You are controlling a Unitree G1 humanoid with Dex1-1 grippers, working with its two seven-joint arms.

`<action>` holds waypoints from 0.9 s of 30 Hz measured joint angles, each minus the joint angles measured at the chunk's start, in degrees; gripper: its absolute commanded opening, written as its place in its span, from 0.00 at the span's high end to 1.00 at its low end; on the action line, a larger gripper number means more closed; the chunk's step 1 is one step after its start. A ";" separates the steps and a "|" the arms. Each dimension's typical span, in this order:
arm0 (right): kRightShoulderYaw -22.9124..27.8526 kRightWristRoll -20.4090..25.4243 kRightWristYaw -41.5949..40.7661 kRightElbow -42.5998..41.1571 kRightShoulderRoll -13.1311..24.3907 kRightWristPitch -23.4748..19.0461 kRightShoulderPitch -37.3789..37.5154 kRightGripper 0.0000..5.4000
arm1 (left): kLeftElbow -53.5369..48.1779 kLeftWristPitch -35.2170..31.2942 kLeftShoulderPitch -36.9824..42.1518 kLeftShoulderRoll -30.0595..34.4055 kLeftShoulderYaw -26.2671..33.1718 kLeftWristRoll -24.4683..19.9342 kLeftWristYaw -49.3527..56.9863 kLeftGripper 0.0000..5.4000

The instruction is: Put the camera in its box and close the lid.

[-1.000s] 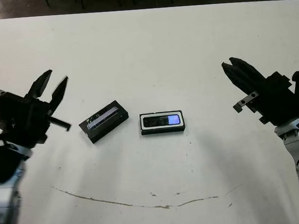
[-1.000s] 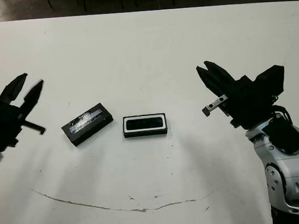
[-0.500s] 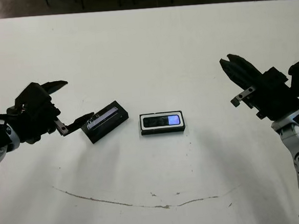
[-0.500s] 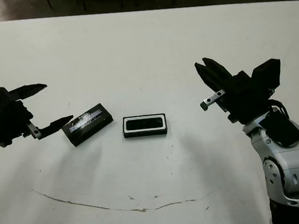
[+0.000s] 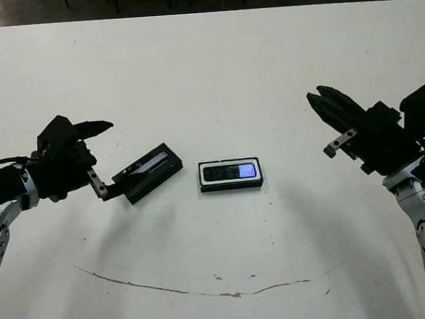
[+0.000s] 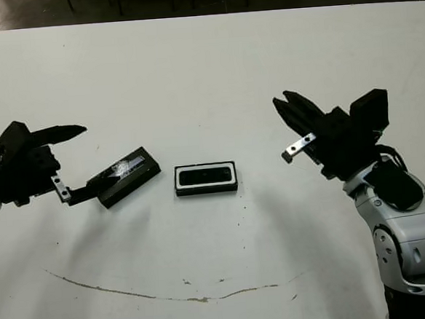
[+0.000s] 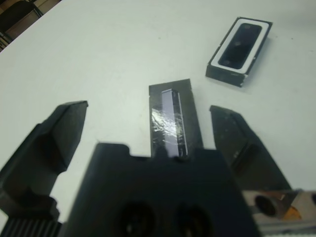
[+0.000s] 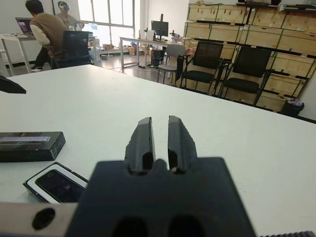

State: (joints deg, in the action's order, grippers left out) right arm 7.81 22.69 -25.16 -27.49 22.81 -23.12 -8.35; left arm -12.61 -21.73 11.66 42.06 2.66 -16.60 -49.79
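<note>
One box [image 5: 231, 174] lies mid-tabletop [image 5: 214, 72] with one camera [image 5: 231, 172] inside. One lid [image 5: 148, 172] lies just to its left, below and ahead of the spread fingers of the left tool [image 5: 109, 159]. The right tool [image 5: 317, 99], well apart, is pressed together.

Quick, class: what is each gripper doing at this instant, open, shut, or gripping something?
Left gripper: open, fingers still above the flat black striped lid, holding nothing.
Right gripper: shut, empty, raised off the white table.
</note>
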 measured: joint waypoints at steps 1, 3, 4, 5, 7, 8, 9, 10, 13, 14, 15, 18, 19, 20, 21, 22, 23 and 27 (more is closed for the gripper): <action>-0.02 -0.06 0.00 0.00 0.01 0.00 0.01 1.00 | 0.00 0.07 0.00 0.01 -0.27 0.06 -0.11 0.00; -0.12 -0.14 0.00 0.01 0.04 0.00 0.03 1.00 | 0.05 0.03 0.00 0.05 -0.77 0.12 -0.50 0.00; -0.18 -0.21 0.00 0.04 0.08 0.00 0.04 1.00 | 0.14 0.02 0.00 0.14 -0.98 0.13 -0.73 0.00; -0.26 -0.30 -0.01 0.10 0.10 0.02 0.05 1.00 | 0.23 0.02 0.02 0.36 -1.25 0.17 -1.12 0.00; -0.46 -0.59 -0.13 0.44 0.14 0.28 0.08 1.00 | 0.55 -0.01 0.19 0.72 -1.71 0.20 -1.75 0.00; -0.54 -0.74 -0.24 0.63 0.14 0.52 0.09 1.00 | 0.73 -0.06 0.33 0.78 -1.84 0.20 -1.97 0.00; -0.57 -0.91 -0.29 0.74 0.16 0.54 0.09 1.00 | 0.92 -0.22 0.46 0.79 -1.93 0.15 -2.19 0.00; -0.60 -1.02 -0.37 0.83 0.21 0.54 0.09 1.00 | 1.22 -0.45 0.66 0.79 -2.12 0.12 -2.47 0.00; -0.71 -1.08 -0.59 0.96 0.44 0.54 0.08 1.00 | 2.31 -0.10 1.12 0.78 -2.94 0.17 -3.51 0.00; -0.74 -1.08 -0.64 1.05 0.44 0.57 0.08 1.00 | 2.47 0.00 1.18 0.78 -3.07 0.14 -3.83 0.00; -0.76 -1.10 -0.66 1.12 0.44 0.61 0.08 1.00 | 2.68 -0.01 1.25 0.78 -3.18 0.13 -4.15 0.00; -0.83 -1.24 -0.71 1.20 0.45 1.07 0.08 1.00 | 3.11 -0.17 1.42 0.78 -4.05 0.19 -4.62 0.00; -0.85 -1.30 -0.83 1.23 0.46 1.10 0.08 1.00 | 3.19 -0.23 1.42 0.78 -4.38 0.21 -4.78 0.00; -0.87 -1.34 -1.05 1.34 0.47 1.27 0.08 1.00 | 3.30 -0.23 1.45 0.79 -4.73 0.33 -4.98 0.00; -0.90 -1.41 -1.16 1.45 0.47 1.62 0.08 1.00 | 3.49 -0.23 1.46 0.79 -5.12 0.47 -5.33 0.00; -0.91 -1.47 -1.19 1.51 0.47 1.69 0.07 1.00 | 3.76 -0.23 1.46 0.79 -5.37 0.59 -5.53 0.00; -0.92 -1.52 -1.19 1.55 0.47 1.69 0.07 1.00 | 4.01 -0.23 1.45 0.79 -5.52 0.77 -5.68 0.00; -0.91 -1.55 -1.24 1.61 0.48 1.69 0.08 1.00 | 5.14 -0.03 1.45 0.79 -5.60 1.12 -5.75 0.00</action>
State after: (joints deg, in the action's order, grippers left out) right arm 6.90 21.14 -26.39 -25.89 23.28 -21.43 -8.27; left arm -7.48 -21.76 13.12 42.85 -2.94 -15.48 -55.54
